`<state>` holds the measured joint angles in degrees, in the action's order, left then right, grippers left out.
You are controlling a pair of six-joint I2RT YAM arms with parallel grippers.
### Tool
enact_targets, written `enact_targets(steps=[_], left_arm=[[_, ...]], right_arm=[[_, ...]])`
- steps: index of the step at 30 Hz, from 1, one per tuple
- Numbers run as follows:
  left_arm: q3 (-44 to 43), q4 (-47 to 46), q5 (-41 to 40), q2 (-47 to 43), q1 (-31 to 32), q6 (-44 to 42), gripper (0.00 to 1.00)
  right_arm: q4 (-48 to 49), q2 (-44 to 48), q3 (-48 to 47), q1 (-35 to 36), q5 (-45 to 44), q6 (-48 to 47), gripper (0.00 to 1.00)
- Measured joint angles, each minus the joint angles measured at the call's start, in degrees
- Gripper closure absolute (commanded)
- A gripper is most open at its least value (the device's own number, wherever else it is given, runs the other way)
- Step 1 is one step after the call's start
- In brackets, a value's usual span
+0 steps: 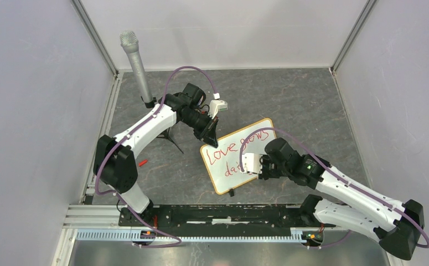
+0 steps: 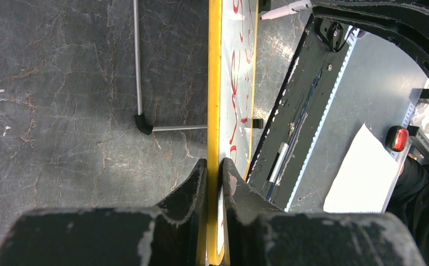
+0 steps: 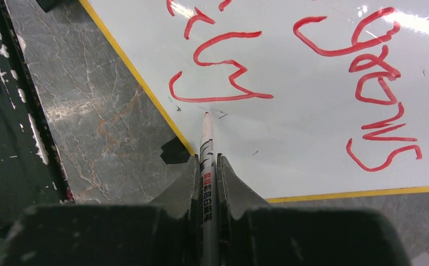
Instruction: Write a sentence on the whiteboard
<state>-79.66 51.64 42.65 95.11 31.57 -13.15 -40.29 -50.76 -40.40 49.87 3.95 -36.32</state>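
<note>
The whiteboard (image 1: 223,172) lies tilted on the dark tabletop, light frame around it. The sentence (image 1: 236,147) in red cursive shows "Love grows", with the start of a second line below, partly hidden by my right gripper. My left gripper (image 1: 211,133) is shut on the board's upper left frame edge (image 2: 214,83). My right gripper (image 1: 254,165) is shut on a white marker (image 3: 207,149). The marker's tip sits at the board surface (image 3: 300,133), just below the last red stroke (image 3: 228,100). A black clip foot (image 3: 174,151) sits at the frame.
A grey microphone (image 1: 135,61) on a tripod stand stands at the back left, its legs (image 2: 137,61) beside the board. A small red piece (image 1: 142,163) lies left of the board. A black rail (image 1: 217,213) runs along the near edge. White walls enclose three sides.
</note>
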Motion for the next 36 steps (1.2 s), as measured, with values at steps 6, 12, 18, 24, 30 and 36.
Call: enact_targets(steps=[6,12,18,24,30,36], left_arm=[[0.0,0.0,0.0,0.0,0.0,-0.1,0.98],[0.0,0.0,0.0,0.0,0.0,-0.3,0.98],[0.0,0.0,0.0,0.0,0.0,-0.3,0.97],[0.0,0.0,0.0,0.0,0.0,-0.3,0.78],[-0.1,1.2,-2.4,0.2,0.7,-0.7,0.47],[-3.6,3.2,-6.9,0.2,1.4,-0.7,0.38]], right_arm=[[-0.4,0.0,0.2,0.0,-3.0,-0.8,1.0],[0.9,-0.5,1.4,0.0,-6.2,-0.6,1.0],[1.1,-0.4,1.8,0.1,-7.3,-0.4,1.0],[1.0,0.6,1.8,0.1,-6.8,-0.8,1.0],[1.0,3.5,1.1,0.0,-2.3,-2.5,1.0],[1.2,3.9,-1.2,0.0,0.0,-3.0,1.0]])
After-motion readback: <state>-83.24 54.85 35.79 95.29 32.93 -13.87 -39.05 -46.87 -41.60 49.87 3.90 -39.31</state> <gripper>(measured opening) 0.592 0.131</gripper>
